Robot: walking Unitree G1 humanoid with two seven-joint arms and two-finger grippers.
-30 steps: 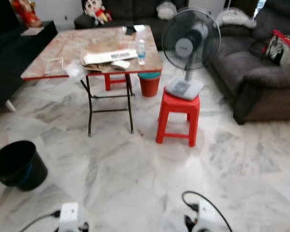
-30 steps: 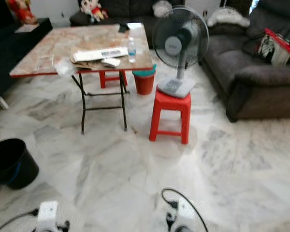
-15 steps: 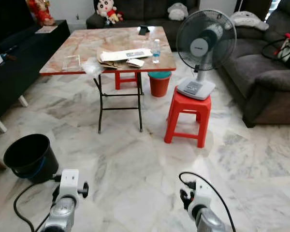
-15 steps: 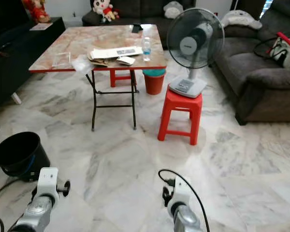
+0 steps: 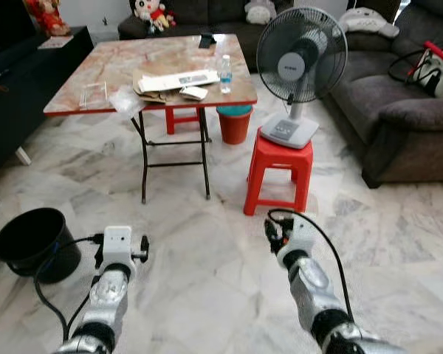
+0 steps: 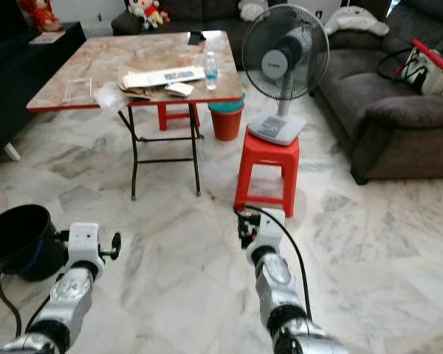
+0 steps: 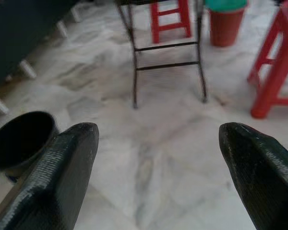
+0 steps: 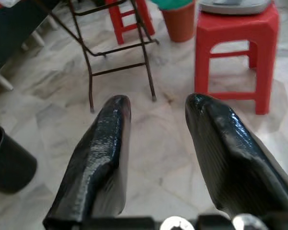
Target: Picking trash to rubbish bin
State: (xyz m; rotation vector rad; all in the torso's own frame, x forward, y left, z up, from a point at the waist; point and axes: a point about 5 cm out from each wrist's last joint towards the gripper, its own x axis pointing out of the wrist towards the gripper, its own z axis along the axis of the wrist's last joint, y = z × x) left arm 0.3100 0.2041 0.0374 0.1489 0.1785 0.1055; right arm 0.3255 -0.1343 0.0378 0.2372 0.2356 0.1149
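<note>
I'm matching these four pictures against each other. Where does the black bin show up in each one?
Left eye view: black bin, lower left, on the floor.
Right eye view: far left edge, beside the left arm.
Left wrist view: beside the left finger.
Right wrist view: cut off at the edge.
Shared landmark: the folding table's dark legs.
</note>
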